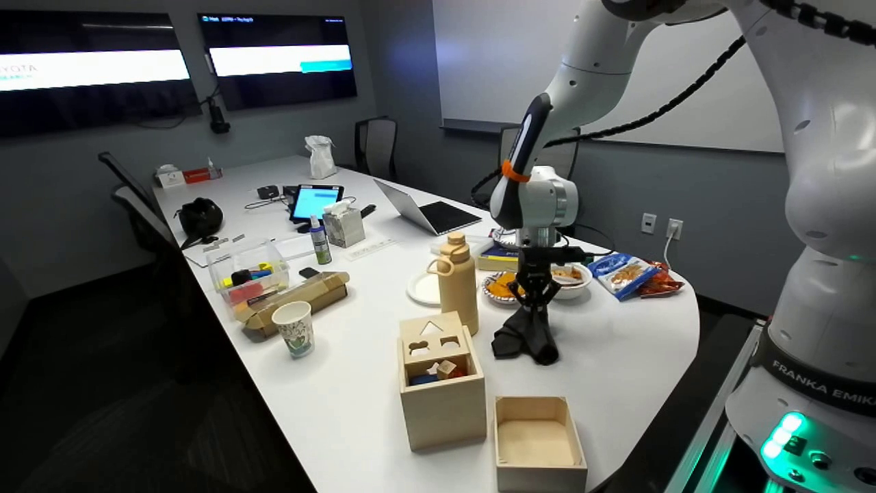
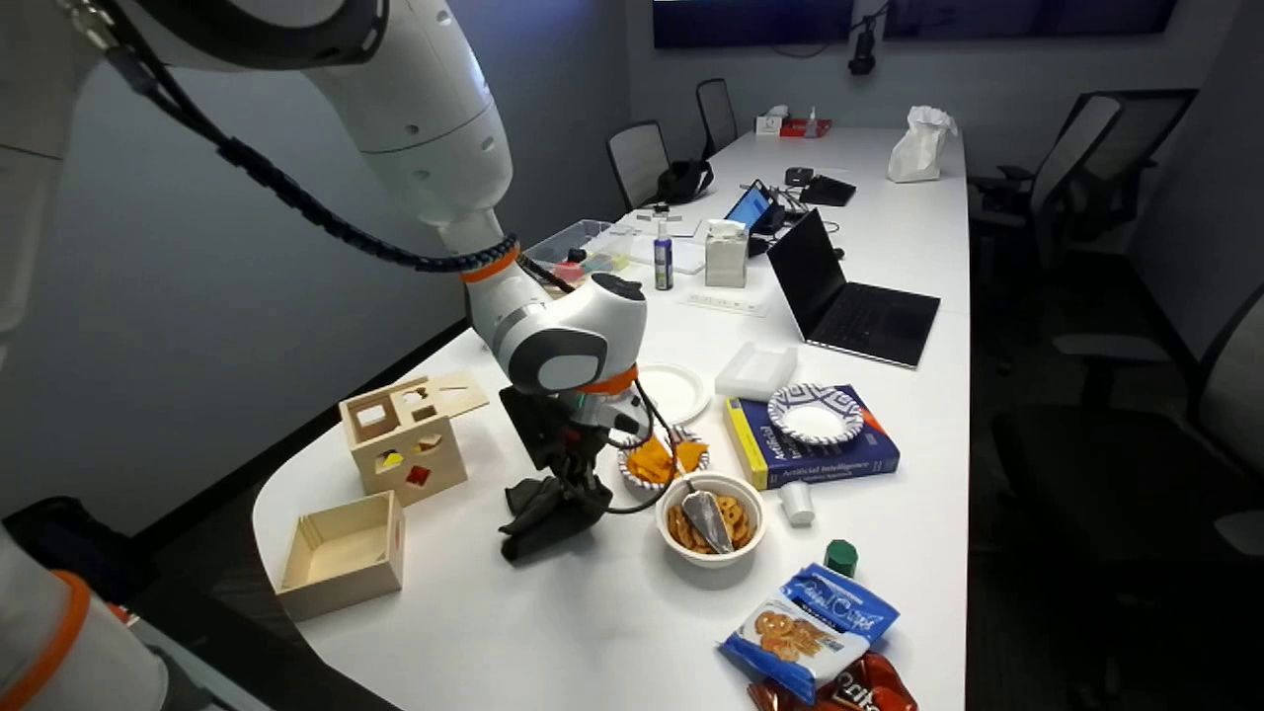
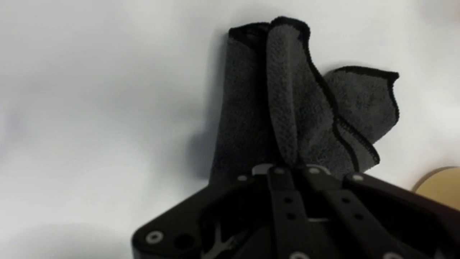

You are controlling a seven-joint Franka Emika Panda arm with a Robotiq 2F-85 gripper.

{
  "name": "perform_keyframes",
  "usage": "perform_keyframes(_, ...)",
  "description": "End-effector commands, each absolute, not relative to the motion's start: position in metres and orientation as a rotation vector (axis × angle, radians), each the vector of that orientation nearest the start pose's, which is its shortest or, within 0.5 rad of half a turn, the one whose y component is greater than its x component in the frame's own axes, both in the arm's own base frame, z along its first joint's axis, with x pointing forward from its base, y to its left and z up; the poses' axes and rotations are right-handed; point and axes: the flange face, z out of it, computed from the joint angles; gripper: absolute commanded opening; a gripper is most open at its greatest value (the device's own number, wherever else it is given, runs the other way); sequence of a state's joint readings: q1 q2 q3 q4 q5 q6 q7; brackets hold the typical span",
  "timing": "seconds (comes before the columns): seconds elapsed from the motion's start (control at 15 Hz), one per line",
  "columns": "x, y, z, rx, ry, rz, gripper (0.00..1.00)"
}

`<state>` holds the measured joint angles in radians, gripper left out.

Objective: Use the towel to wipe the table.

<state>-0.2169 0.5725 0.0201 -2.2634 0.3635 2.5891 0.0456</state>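
Observation:
A dark grey towel with black stitched edges hangs bunched from my gripper [image 3: 294, 169]. In the wrist view the towel [image 3: 284, 97] spreads out beyond the fingertips, with a fold pinched between them. The towel also shows in both exterior views [image 1: 528, 335] [image 2: 553, 513], and its lower part rests on or just above the white table [image 1: 616, 370]. My gripper [image 1: 536, 294] points down and is shut on the towel. The table surface [image 2: 553, 632] shows white around the towel. The pinched part of the towel is hidden by the fingers.
Near the towel stand a tan bottle [image 1: 457, 281], a wooden shape box [image 1: 443, 404] and an open wooden tray [image 1: 537, 438]. A bowl of pretzels [image 2: 711, 561], a plate of orange chips [image 2: 652, 462], a book [image 2: 839, 454] and snack bags [image 2: 815, 627] lie on another side.

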Motion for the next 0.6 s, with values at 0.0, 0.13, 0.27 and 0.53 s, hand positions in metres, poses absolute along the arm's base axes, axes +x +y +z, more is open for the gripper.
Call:
perform_keyframes(0.0,0.5,-0.076,0.07,-2.75,0.677,0.431,0.01)
perform_keyframes(0.13,0.496,-0.065,0.063,-2.731,0.607,0.496,0.01)
perform_keyframes(0.27,0.479,-0.063,0.06,-2.73,0.587,0.561,0.01)
perform_keyframes(0.53,0.436,-0.088,0.065,-2.713,0.698,0.569,0.01)
